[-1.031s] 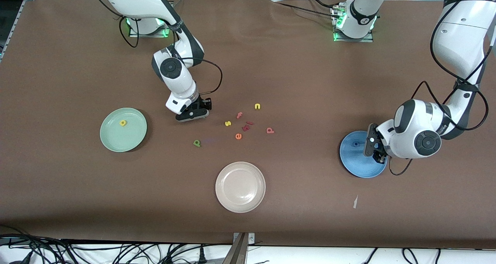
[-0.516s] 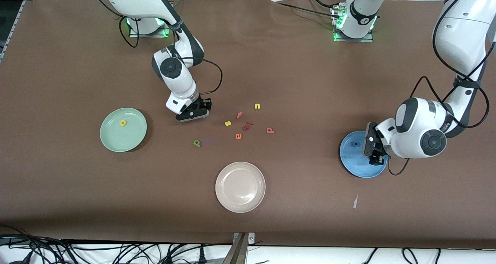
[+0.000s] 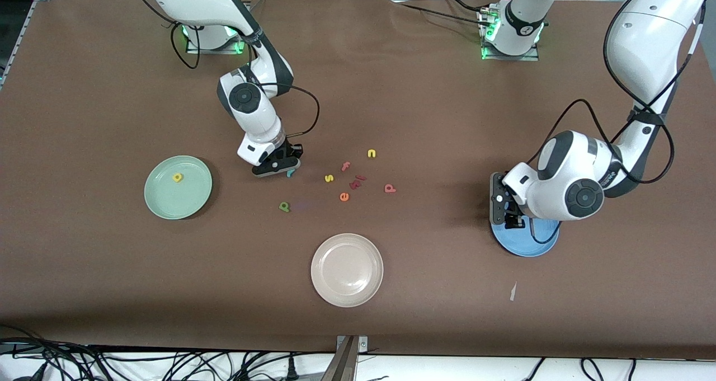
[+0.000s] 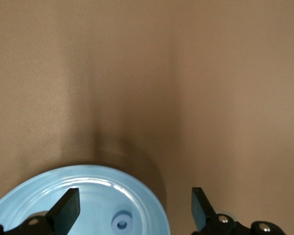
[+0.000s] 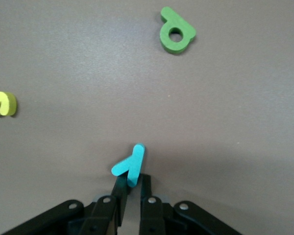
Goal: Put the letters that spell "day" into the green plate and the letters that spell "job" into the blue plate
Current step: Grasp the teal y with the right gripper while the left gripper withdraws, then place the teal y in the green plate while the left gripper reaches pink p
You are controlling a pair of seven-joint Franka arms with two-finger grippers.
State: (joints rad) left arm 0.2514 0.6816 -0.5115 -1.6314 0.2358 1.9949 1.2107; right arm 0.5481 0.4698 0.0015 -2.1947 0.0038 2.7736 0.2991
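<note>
My right gripper (image 3: 281,169) is shut on the teal "y" (image 5: 130,164), low at the table beside the loose letters. The dark green "d" (image 3: 285,206) lies just nearer the front camera, also seen from the right wrist as the "d" (image 5: 176,35). The yellow "a" (image 3: 177,177) lies in the green plate (image 3: 168,201). My left gripper (image 3: 503,206) hangs open and empty over the rim of the blue plate (image 3: 528,242). The blue "o" (image 4: 121,223) rests in that blue plate (image 4: 49,196). The salmon "b" (image 3: 390,188) lies on the table.
Loose letters lie mid-table: a yellow "s" (image 3: 329,178), a yellow "n" (image 3: 371,153), a red "f" (image 3: 345,166), an orange "e" (image 3: 344,197) and small red pieces (image 3: 357,182). A beige plate (image 3: 347,269) sits nearer the front camera. A paper scrap (image 3: 513,291) lies near the blue plate.
My right gripper has closed on the teal "y". My left gripper opened and drew off from the middle of the blue plate to its rim, toward the table's middle.
</note>
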